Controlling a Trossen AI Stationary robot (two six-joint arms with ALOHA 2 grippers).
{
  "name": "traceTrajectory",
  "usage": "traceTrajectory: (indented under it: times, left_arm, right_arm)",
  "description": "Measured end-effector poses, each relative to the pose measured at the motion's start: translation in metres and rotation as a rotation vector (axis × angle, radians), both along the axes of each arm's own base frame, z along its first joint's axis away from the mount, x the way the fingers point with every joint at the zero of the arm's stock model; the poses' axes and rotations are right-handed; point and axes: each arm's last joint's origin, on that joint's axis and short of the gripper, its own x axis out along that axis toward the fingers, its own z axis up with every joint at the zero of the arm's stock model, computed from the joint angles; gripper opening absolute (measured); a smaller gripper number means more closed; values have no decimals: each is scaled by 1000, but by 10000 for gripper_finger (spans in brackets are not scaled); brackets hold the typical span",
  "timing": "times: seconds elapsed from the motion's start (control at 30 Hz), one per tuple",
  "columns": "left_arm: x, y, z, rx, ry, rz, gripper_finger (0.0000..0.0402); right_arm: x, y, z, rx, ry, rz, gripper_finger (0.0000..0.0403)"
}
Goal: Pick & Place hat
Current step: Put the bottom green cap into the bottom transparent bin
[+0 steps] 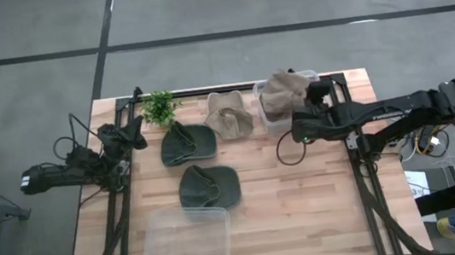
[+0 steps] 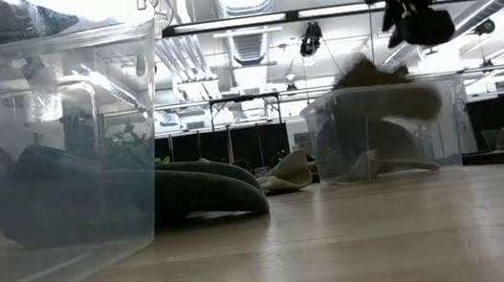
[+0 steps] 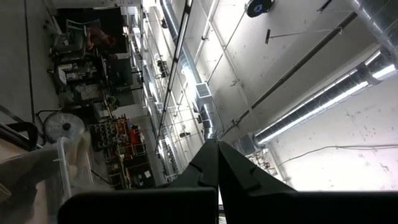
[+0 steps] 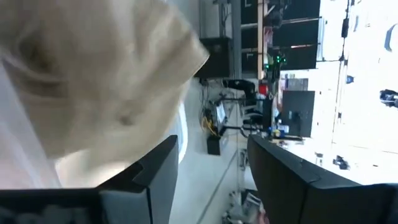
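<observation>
A tan hat (image 1: 283, 91) sits heaped in the clear bin (image 1: 265, 116) at the table's far right, and its top rises above the rim (image 2: 384, 81). My right gripper (image 1: 312, 101) hangs open well above that bin (image 2: 417, 29). In the right wrist view the hat (image 4: 93, 81) fills the space beside the spread fingers (image 4: 211, 180) and lies outside the gap. My left gripper (image 1: 129, 134) waits shut at the table's left edge, pointing up at the ceiling (image 3: 217, 168).
Two dark green hats (image 1: 188, 143) (image 1: 208, 185) and another tan hat (image 1: 229, 114) lie mid-table. A small plant (image 1: 158, 107) stands at the far edge. A second clear bin (image 1: 187, 239) sits at the near edge. A dark cable loops from my right arm near the right bin.
</observation>
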Motion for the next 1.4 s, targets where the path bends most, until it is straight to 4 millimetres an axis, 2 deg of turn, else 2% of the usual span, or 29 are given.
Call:
traceTrajectory:
  times: [0.17, 0.33, 0.47, 0.7, 0.93, 1.13, 1.4]
  left_arm:
    - [0, 0, 0, 5, 5, 3, 0]
    - [0, 0, 0, 9, 8, 5, 0]
    - [0, 0, 0, 9, 8, 5, 0]
    - [0, 0, 0, 22, 17, 6, 0]
    - [1, -2, 1, 56, 14, -51, 0]
    - [1, -2, 1, 42, -10, -90, 6]
    - [4, -7, 14, 102, 25, -252, 83]
  right_arm:
    - [5, 4, 25, 5, -87, 19, 191]
    - [7, -1, 56, 42, -356, -66, 181]
    - [8, -4, 77, 197, -615, -127, 168]
    - [15, 0, 100, 461, -903, -130, 143]
    - [37, 8, 99, 843, -1066, -9, 133]
    - [51, 14, 83, 987, -1218, -12, 132]
    - [63, 28, 49, 1194, -1370, -65, 146]
